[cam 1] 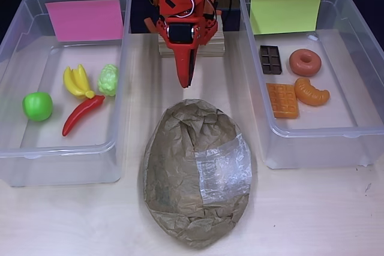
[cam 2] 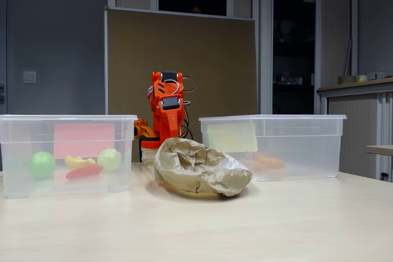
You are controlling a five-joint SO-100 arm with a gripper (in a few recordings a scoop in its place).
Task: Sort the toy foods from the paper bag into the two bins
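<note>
The bag lies on the table. Left of it, the pink-labelled bin holds banana, grapes, apple and chili; right, the yellow-labelled bin holds chocolate, donut, waffle, croissant. Behind the bag, the gripper is seen pressed together, empty.

paper bag: crumpled matt paper | bins: clear plastic | table: smooth wood-look

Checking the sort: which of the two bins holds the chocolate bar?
The bin with the yellow-green label, on the right in the overhead view; the chocolate bar lies in it. The pink-labelled bin holds fruit and a chili.
</note>
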